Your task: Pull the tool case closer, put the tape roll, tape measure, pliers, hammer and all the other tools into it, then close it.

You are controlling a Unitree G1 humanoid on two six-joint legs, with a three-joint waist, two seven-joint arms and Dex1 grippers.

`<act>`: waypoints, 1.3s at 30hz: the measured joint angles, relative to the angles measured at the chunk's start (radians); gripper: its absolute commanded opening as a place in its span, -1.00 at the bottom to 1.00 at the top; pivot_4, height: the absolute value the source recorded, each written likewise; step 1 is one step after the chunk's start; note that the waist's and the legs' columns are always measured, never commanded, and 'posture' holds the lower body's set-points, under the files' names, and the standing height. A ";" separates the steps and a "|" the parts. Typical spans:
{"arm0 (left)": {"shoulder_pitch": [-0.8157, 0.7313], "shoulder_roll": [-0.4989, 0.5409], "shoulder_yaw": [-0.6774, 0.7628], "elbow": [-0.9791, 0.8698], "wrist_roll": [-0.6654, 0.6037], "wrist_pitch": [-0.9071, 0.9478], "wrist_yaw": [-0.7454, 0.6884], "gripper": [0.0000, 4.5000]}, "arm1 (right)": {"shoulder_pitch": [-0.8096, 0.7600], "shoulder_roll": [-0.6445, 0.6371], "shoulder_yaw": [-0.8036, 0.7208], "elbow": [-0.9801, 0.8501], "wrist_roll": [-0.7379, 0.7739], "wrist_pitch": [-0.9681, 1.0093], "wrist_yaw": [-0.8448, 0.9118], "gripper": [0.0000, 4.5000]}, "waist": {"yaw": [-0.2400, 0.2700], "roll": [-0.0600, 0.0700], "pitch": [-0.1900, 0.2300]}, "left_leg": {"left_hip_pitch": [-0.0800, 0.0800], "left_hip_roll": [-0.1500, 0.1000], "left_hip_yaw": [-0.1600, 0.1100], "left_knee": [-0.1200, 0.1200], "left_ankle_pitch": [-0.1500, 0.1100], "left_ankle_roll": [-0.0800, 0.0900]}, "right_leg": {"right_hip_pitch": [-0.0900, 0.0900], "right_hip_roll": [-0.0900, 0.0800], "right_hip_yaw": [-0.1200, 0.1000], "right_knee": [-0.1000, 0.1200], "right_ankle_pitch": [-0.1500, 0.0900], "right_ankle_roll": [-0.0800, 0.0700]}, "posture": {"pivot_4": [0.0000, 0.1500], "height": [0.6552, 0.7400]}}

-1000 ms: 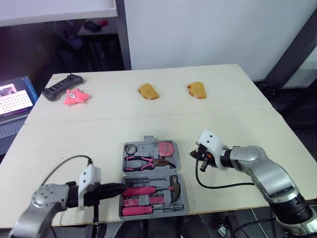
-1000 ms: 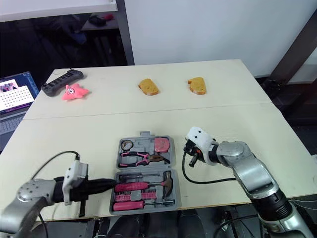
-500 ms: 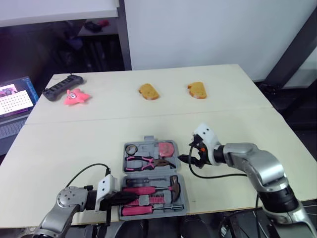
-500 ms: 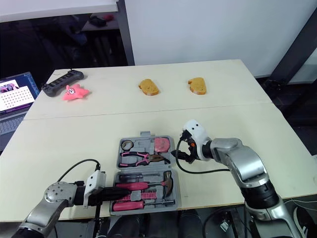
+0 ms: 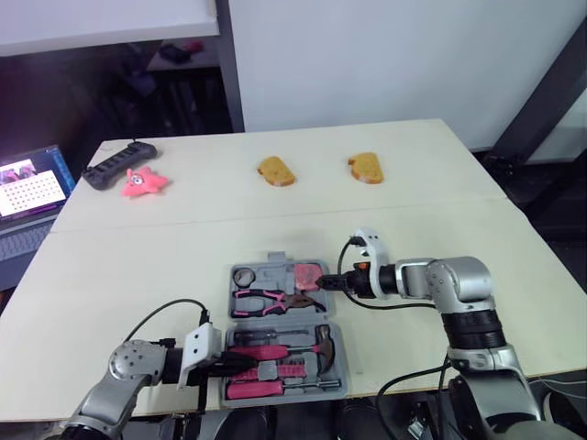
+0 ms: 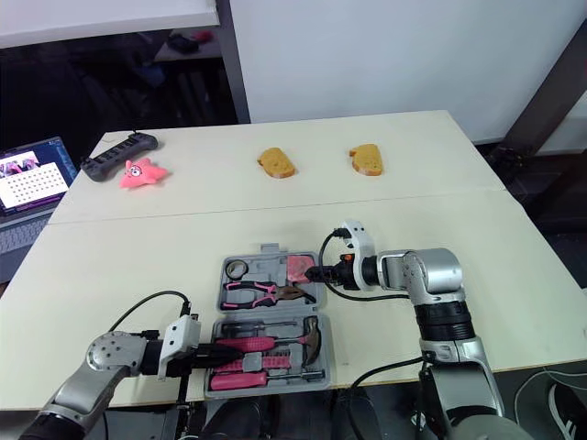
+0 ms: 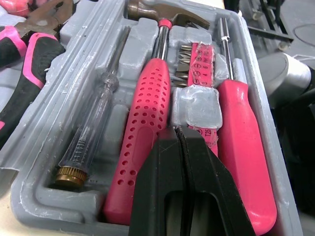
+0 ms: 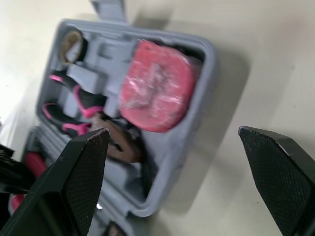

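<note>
Nothing legible anywhere; the laptop screen (image 5: 35,188) shows a grid of marks too small to read (print on the pink bit holder (image 7: 204,69) is equally unreadable).

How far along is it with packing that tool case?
Nearly finished. Done: the tool case sits near the table edge, with the tape roll, tape measure, pliers and hammer seated in their slots. In hand: the shut left end effector is over the hammer handle; the open right end effector is beside the tape measure. Left: closing the open case.
</note>
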 measured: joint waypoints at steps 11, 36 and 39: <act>-0.012 0.037 -0.019 -0.005 0.007 -0.008 -0.001 -1.00 | -0.095 0.158 -0.138 0.288 0.049 -0.058 -0.018 0.98 | -0.020 0.003 -0.002 | 0.001 0.000 -0.001 0.000 0.000 0.000 | 0.000 0.000 0.000 0.002 0.000 0.000 | 1.00 0.57; -0.020 0.052 -0.016 -0.074 -0.005 0.118 0.004 -1.00 | 0.007 0.035 -0.006 0.063 0.138 -0.183 0.221 0.98 | -0.020 0.005 -0.002 | 0.000 0.000 -0.001 -0.001 0.000 0.000 | -0.001 0.001 0.000 0.002 0.000 0.000 | 1.00 0.57; -0.008 0.057 0.000 -0.097 -0.015 0.156 0.022 -1.00 | 0.007 0.029 0.000 0.053 0.146 -0.195 0.238 0.98 | -0.021 0.005 -0.002 | 0.000 0.000 -0.001 -0.001 0.000 0.000 | -0.002 0.001 0.000 0.002 0.000 0.000 | 1.00 0.57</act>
